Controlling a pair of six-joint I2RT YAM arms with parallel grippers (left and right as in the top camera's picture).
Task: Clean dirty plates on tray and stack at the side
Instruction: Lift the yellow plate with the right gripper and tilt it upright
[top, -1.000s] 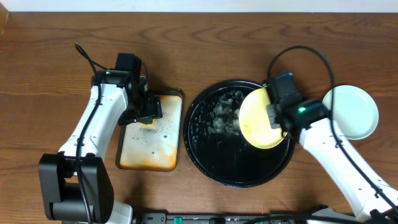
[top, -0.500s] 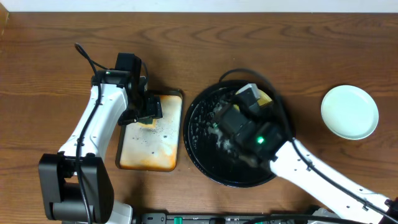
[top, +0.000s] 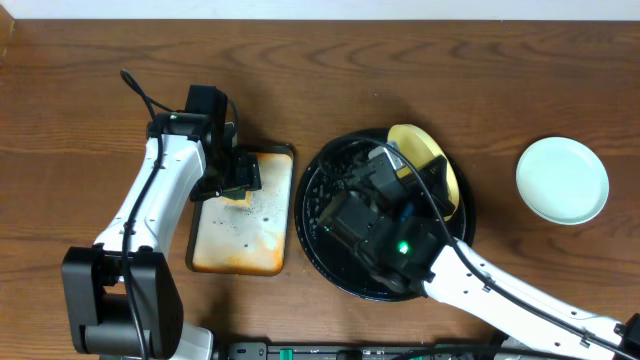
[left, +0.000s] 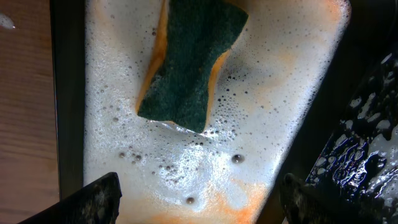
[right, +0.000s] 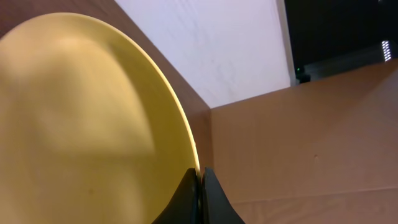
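One pale mint-green round plate sits aside at three o'clock of the wide round black tray, while over the tray's one o'clock edge the right gripper pinches the rim of the pale yellow round plate, likely unfinished; the left gripper hangs spread.

Left arm: white rounded links, black joint housings, thin black cable curling off wrist; black boxy base. Right arm: same white shell, black wrist block with small green light. Left fingers black, speckled; right fingers black, tapered, smooth.
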